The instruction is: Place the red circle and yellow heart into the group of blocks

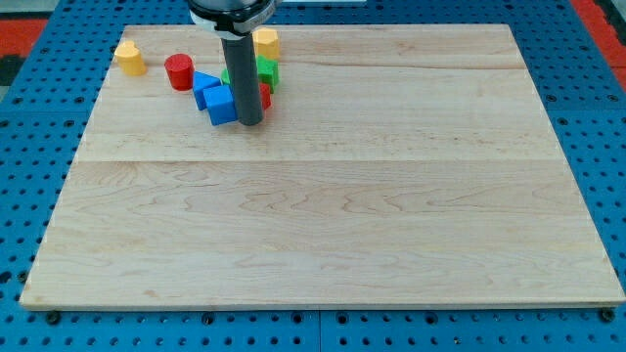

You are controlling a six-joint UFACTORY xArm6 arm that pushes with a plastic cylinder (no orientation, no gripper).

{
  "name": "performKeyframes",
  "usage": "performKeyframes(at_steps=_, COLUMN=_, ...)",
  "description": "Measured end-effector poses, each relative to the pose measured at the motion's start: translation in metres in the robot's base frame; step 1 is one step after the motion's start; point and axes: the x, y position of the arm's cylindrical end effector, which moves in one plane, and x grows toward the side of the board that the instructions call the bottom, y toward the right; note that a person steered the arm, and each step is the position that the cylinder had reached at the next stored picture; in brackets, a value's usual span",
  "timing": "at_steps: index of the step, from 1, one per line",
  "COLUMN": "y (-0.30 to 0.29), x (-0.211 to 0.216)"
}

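Note:
The red circle [179, 71] stands near the view's top left, just left of a cluster of blocks. The yellow heart [129, 58] sits further left, apart from everything, near the board's top-left corner. The cluster holds two blue blocks [205, 88] [222, 105], two green blocks [264, 70], a red block [264, 95] mostly hidden behind the rod, and a yellow block [265, 42] at its top. My tip [250, 121] rests at the cluster's lower edge, beside the lower blue block and right of it.
The wooden board [323, 215] lies on a blue pegboard table [29, 147]. The arm's dark mount [231, 12] hangs over the board's top edge above the cluster.

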Motion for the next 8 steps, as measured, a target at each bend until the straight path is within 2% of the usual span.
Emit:
performKeyframes(at_steps=1, y=-0.035, x=0.013)
performKeyframes(at_steps=2, y=-0.132, x=-0.021)
performKeyframes(at_steps=3, y=-0.164, x=-0.081)
performKeyframes(at_steps=4, y=-0.213, x=-0.087)
performKeyframes(at_steps=5, y=-0.228, x=-0.088)
performKeyframes(at_steps=6, y=-0.216, x=-0.121)
performKeyframes(at_steps=7, y=-0.201, x=-0.124)
performKeyframes(at_steps=8, y=-0.154, x=-0.103)
